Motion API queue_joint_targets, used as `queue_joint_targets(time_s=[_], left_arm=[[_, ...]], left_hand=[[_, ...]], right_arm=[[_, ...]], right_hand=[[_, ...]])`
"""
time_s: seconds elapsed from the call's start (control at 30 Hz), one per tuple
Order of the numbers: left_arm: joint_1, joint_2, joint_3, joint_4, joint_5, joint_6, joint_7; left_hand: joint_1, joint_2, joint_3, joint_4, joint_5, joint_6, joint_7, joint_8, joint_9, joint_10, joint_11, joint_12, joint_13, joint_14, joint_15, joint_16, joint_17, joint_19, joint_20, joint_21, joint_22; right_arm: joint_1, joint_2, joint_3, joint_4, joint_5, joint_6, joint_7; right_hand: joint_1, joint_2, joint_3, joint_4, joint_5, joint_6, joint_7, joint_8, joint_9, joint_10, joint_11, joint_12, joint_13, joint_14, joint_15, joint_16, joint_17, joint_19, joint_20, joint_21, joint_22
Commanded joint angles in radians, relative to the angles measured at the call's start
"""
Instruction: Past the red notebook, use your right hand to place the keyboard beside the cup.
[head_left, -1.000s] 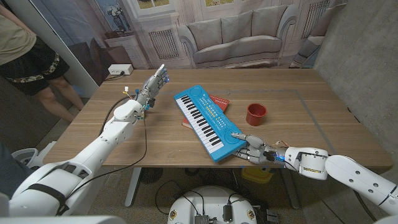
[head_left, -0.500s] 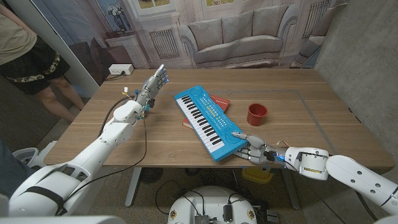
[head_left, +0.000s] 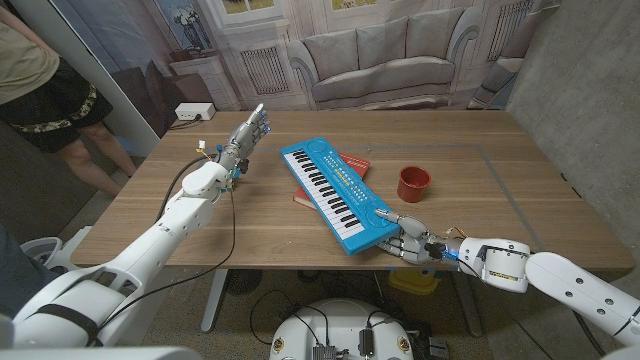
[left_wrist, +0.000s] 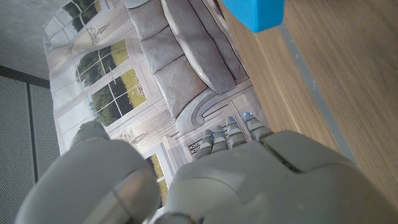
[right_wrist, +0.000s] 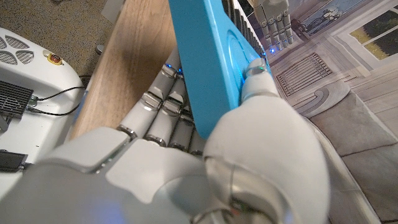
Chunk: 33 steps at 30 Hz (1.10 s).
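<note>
- Since the earlier frames the blue toy keyboard (head_left: 334, 197) has shifted a little: its near end sits slightly higher and further right in the head view, and the right hand (head_left: 408, 243) has moved with it.
- At the lower right of the head view, the right hand grips the keyboard's near end; the right wrist view shows the thumb (right_wrist: 256, 74) pressed on the top face and the fingers (right_wrist: 163, 106) curled beneath it.
- The keyboard runs diagonally from lower right up toward the centre of the wooden table (head_left: 520, 200), its middle lying over the red notebook (head_left: 351, 161).
- The red cup (head_left: 412, 183) stands upright right of the keyboard, near it but apart.
- In the upper left, the left hand (head_left: 248, 135) stands with fingers straight and apart, holding nothing.
- A person (head_left: 45, 85) stands at the far upper left edge.
</note>
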<state>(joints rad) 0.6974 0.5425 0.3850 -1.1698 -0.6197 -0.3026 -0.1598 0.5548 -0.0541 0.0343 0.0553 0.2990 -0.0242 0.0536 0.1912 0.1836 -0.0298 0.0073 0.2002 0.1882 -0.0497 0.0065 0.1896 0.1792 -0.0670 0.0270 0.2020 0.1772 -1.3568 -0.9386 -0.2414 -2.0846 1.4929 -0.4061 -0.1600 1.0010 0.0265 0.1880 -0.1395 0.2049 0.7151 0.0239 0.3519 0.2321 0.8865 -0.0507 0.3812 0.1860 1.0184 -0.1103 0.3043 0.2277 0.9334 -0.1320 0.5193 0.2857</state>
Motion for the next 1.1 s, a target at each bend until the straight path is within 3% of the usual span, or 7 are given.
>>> queue_joint_targets(time_s=[0.03,0.33,1.1], left_arm=[[0.018,0.012,-0.003,-0.041,0.004,0.014,0.023],[0.032,0.018,-0.003,-0.073,0.01,0.021,0.04],[0.029,0.019,0.0,-0.08,0.014,0.025,0.04]], left_hand=[[0.008,0.0,-0.002,0.003,-0.005,0.002,0.0,0.004,0.003,-0.006,0.001,0.001,0.004,-0.008,0.002,-0.001,0.005,0.0,0.006,0.0,0.003],[0.008,0.001,-0.003,0.003,-0.006,0.002,0.0,0.004,0.003,-0.005,0.004,0.001,0.004,-0.008,0.002,-0.001,0.005,-0.001,0.006,0.0,0.003],[0.011,0.003,-0.006,0.003,-0.007,0.002,0.0,0.004,0.003,-0.006,0.001,0.002,0.004,-0.008,0.001,-0.001,0.005,-0.001,0.006,-0.001,0.003]], right_arm=[[-0.038,0.018,0.006,-0.007,-0.051,0.059,-0.011],[-0.074,0.014,0.009,-0.035,-0.133,0.113,-0.026],[-0.118,0.003,0.05,-0.087,-0.143,0.124,-0.079]], right_hand=[[0.1,0.071,0.007,-0.006,-0.006,0.103,-0.082,0.006,-0.003,0.06,-0.041,-0.002,0.001,0.066,-0.114,-0.002,0.005,-0.005,-0.087,0.014,0.008],[0.121,0.089,0.014,-0.005,-0.009,0.149,-0.108,0.008,-0.012,0.083,-0.05,-0.007,0.0,0.085,-0.115,-0.002,0.012,-0.013,-0.087,0.038,0.021],[0.13,0.127,0.025,0.01,-0.018,0.197,-0.116,0.007,-0.015,0.127,-0.058,-0.014,0.001,0.109,-0.115,-0.001,0.025,-0.024,-0.086,0.078,0.043]])
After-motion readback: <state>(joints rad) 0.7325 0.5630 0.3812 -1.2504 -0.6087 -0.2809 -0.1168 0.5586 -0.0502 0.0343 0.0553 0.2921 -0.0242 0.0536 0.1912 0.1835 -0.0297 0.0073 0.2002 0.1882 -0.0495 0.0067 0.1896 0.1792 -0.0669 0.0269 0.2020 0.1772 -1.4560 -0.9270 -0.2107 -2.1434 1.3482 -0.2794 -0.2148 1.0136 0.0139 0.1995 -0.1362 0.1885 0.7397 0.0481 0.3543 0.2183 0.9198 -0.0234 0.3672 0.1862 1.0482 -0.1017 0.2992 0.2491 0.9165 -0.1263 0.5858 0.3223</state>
